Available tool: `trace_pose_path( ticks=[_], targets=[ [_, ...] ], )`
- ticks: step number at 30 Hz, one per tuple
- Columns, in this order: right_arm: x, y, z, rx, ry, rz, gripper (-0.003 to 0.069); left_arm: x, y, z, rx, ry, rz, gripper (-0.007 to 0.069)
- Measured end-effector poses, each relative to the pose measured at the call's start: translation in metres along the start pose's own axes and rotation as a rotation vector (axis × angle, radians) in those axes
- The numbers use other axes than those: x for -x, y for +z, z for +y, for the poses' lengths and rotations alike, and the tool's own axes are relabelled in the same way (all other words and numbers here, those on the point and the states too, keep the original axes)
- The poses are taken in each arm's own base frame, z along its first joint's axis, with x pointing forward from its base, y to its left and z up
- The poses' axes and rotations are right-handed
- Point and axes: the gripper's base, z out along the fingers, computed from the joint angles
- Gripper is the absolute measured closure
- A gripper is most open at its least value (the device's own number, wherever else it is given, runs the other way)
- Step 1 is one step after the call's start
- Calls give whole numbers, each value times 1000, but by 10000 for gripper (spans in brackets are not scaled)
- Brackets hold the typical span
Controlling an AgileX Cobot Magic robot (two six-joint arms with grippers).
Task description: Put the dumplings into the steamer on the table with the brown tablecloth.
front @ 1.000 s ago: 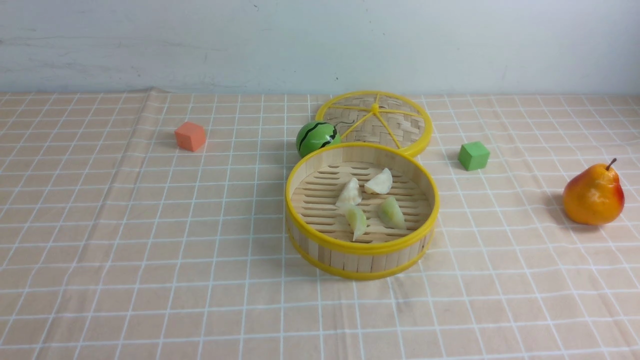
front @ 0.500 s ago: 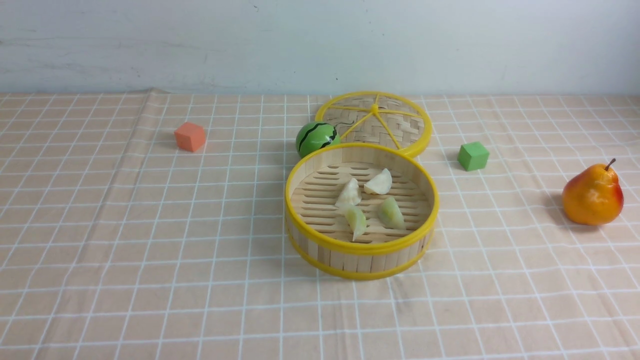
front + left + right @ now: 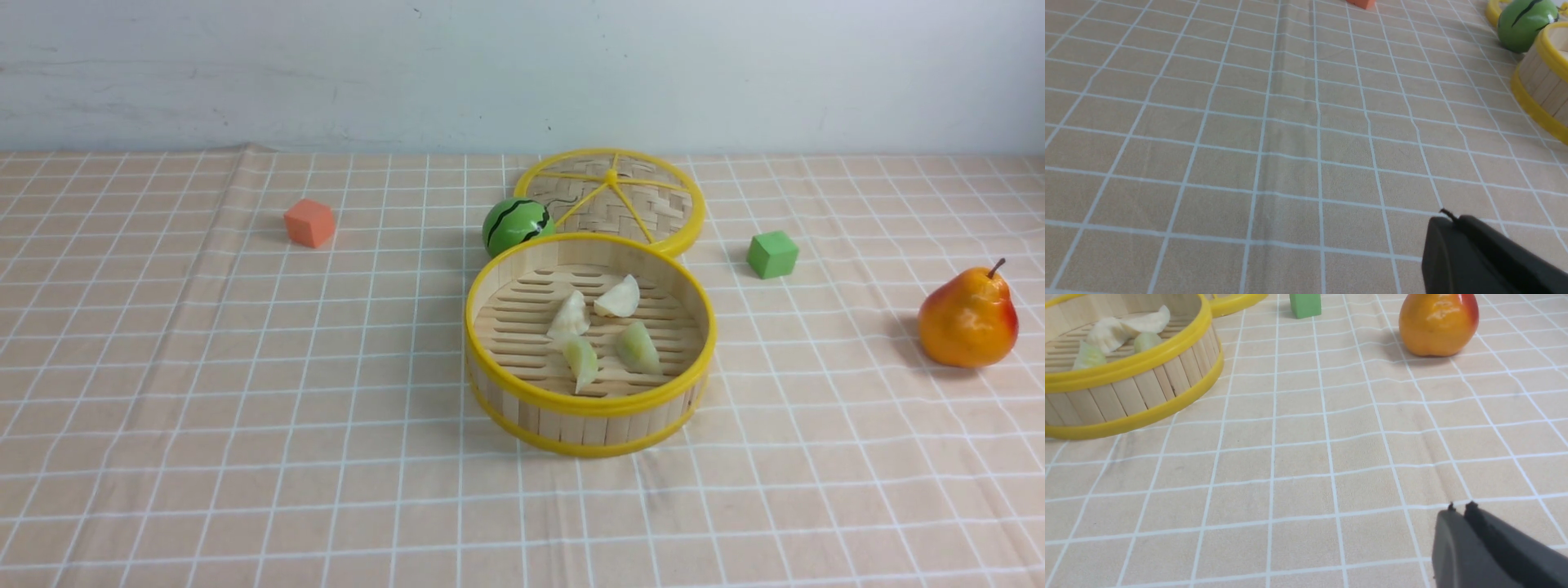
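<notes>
The bamboo steamer (image 3: 589, 408) with yellow rims stands at the middle of the table, on the brown tablecloth (image 3: 245, 408). Inside it lie two creamy white dumplings (image 3: 570, 314) (image 3: 620, 297) and two pale green dumplings (image 3: 581, 360) (image 3: 638, 346). Neither gripper shows in the front view. In the left wrist view my left gripper (image 3: 1447, 218) is shut and empty over bare cloth, with the steamer wall (image 3: 1541, 77) far off. In the right wrist view my right gripper (image 3: 1459, 510) is shut and empty, apart from the steamer (image 3: 1131, 392) with its dumplings (image 3: 1110, 332).
A flat woven lid (image 3: 612, 200) and a green watermelon ball (image 3: 517, 225) lie just behind the steamer. An orange cube (image 3: 310, 222) sits at the back left, a green cube (image 3: 772, 254) at the right, and a pear (image 3: 968, 318) at the far right.
</notes>
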Motion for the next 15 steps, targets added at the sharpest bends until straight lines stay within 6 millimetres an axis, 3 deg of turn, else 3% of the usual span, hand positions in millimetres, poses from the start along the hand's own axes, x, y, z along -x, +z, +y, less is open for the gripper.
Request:
trace_pose_path(
  ticks=[15],
  targets=[
    [0, 0, 0, 0, 0, 0, 606, 0, 0, 0, 0, 2, 1, 638]
  ],
)
